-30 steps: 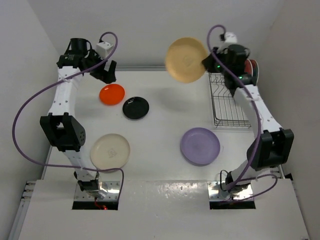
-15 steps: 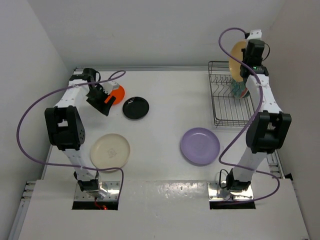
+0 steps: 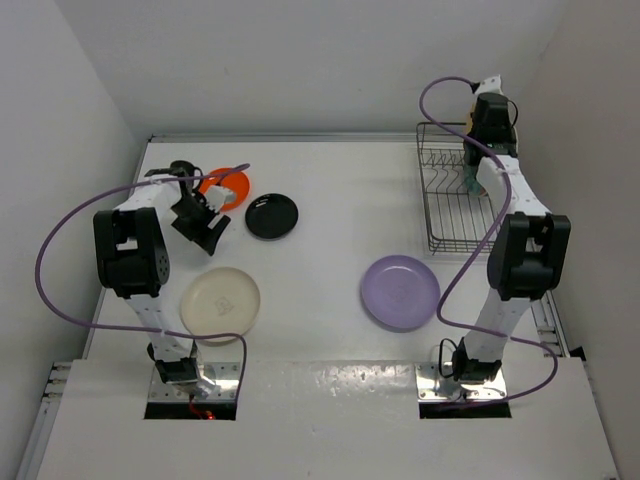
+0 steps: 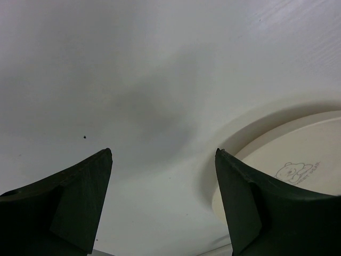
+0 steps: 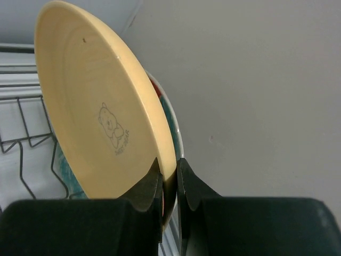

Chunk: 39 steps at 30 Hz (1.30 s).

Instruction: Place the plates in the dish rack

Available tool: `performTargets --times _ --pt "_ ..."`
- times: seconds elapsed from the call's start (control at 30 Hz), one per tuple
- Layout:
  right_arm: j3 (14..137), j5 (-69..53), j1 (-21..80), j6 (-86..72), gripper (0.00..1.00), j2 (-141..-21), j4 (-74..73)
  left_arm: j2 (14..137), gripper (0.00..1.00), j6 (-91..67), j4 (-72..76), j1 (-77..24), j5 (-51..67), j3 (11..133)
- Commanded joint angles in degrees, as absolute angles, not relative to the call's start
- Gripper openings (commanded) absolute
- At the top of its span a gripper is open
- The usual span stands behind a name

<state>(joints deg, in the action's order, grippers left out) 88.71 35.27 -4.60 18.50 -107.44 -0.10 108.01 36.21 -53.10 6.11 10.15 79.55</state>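
Observation:
My right gripper [image 5: 168, 162] is shut on the rim of the tan-yellow plate [image 5: 101, 117] and holds it on edge over the far end of the dish rack [image 3: 450, 205]. A red and teal floral plate [image 5: 171, 120] stands right behind it. In the top view the right gripper [image 3: 487, 125] hides most of that plate. My left gripper [image 3: 203, 228] is open and empty, low over the table between the orange plate [image 3: 228, 186] and the cream plate [image 3: 220, 300]. The left wrist view shows the open gripper [image 4: 162, 154] with the cream plate [image 4: 290, 165] beside the right finger. The black plate [image 3: 272, 215] and the lavender plate [image 3: 400, 292] lie flat.
The rack's wires [image 5: 24, 109] show left of the held plate. A side wall [image 5: 256, 80] stands close on the right of the rack. The purple cables [image 3: 60, 240] loop beside each arm.
My right arm has carried the tan-yellow plate from above the back middle of the table to the rack's far end. My left gripper has come down past the orange plate towards the cream plate.

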Motion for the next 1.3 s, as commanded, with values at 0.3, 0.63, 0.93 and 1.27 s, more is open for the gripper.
performTargets --times 0.3,0.63,0.93,1.27 --pt "86.1 50.1 -1.1 17.6 0.0 -109.6 7.3 107.7 0.83 36.4 -52.2 6.9 9.9 77.6" --pt "84.4 44.7 -0.7 3.5 0.14 -109.8 -5.3 106.6 0.83 36.4 -52.2 6.9 9.4 77.1" --pt "88.2 36.0 -0.4 -1.6 0.68 -102.2 -14.3 106.6 0.83 38.2 -53.3 6.9 10.6 78.2" --pt "67.6 -3.6 -0.4 -16.2 0.88 -72.2 -27.2 105.4 0.8 41.3 -55.0 4.3 13.0 78.9"
